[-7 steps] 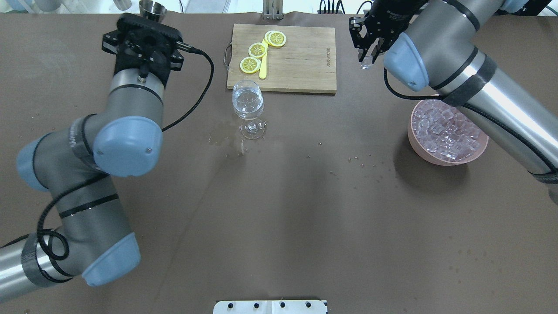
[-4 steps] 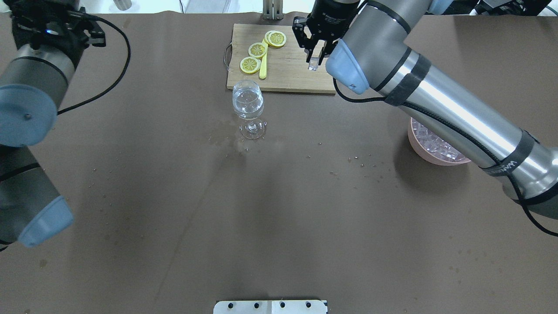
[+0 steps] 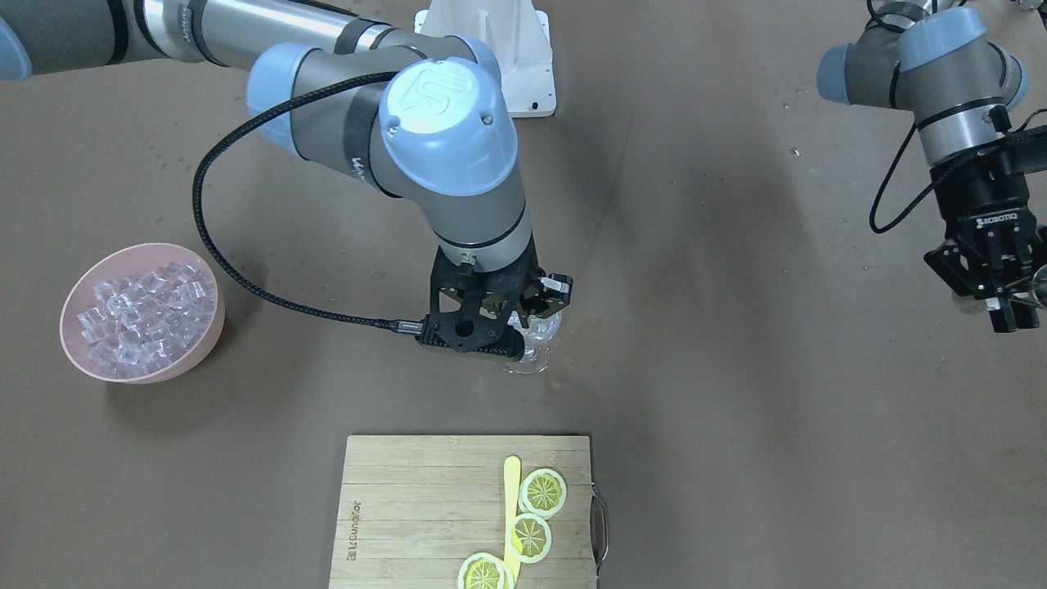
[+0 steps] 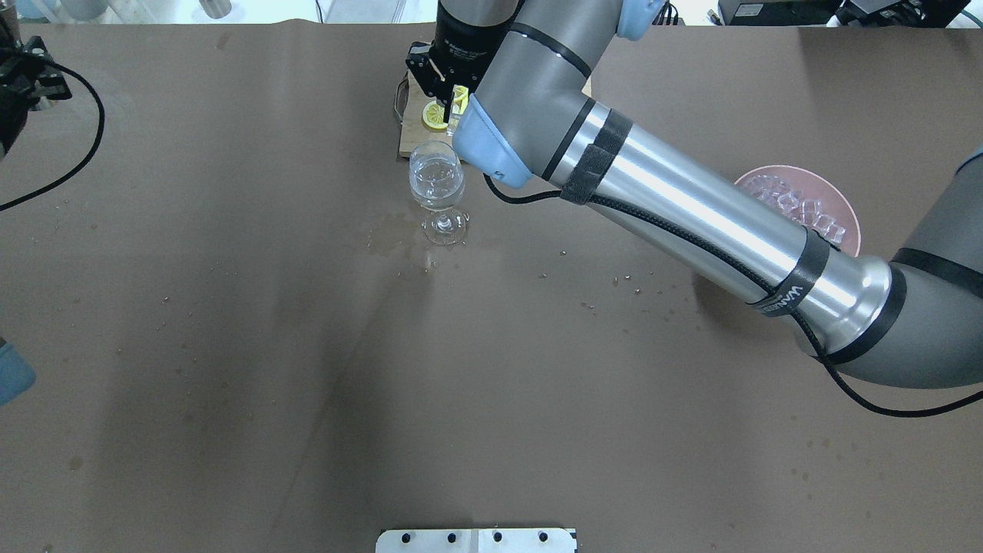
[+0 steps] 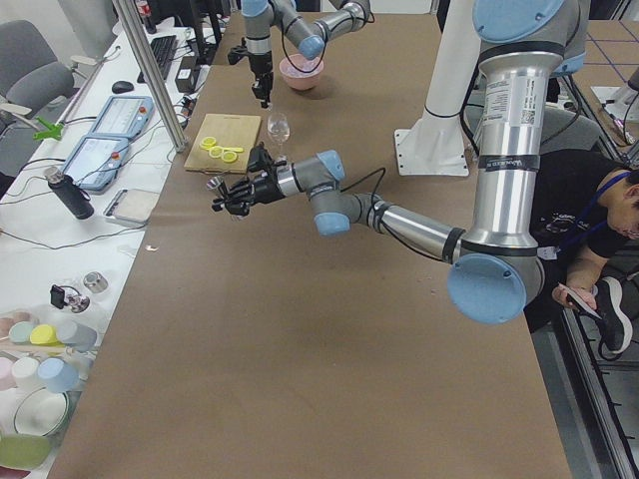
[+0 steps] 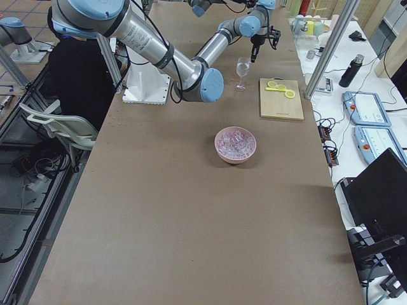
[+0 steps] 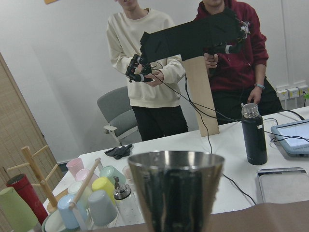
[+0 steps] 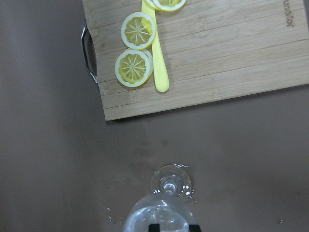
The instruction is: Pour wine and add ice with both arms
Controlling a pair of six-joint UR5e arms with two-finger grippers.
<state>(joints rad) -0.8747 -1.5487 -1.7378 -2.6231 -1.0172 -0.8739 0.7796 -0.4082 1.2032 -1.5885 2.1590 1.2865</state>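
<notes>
Wet patch (image 4: pixel 392 234) on the brown table, on the robot's side of the wine glass (image 4: pixel 437 184). The glass stands upright with a little clear wine (image 4: pixel 436 193) in the bowl.

R gripper (image 4: pixel 451 114) hangs just above the glass rim, fingers pointing down and drawn in. It appears to pinch one clear ice cube (image 4: pixel 458 117), though that's hard to confirm. Can't tell if it's centred over the mouth.

Well to the robot's right of the glass is a pink bowl (image 3: pixel 219 315) full of ice (image 3: pixel 143 315). Far to the glass's left, L gripper (image 3: pixel 1002 307) is clenched on a steel cup (image 7: pixel 175 193), clear of the action.

Beyond the glass is a wooden cutting board (image 3: pixel 425 507) with lemon slices (image 3: pixel 544 491).

Risks, as I judge them:
- If the cube is let go off-centre, it likely hits the rim and bounces onto the table.
- A drop from too high probably splashes wine out.
- If the fingers nudge the bowl while lowering, the tall stemmed glass could tip, esp. on a wet surface.
</notes>
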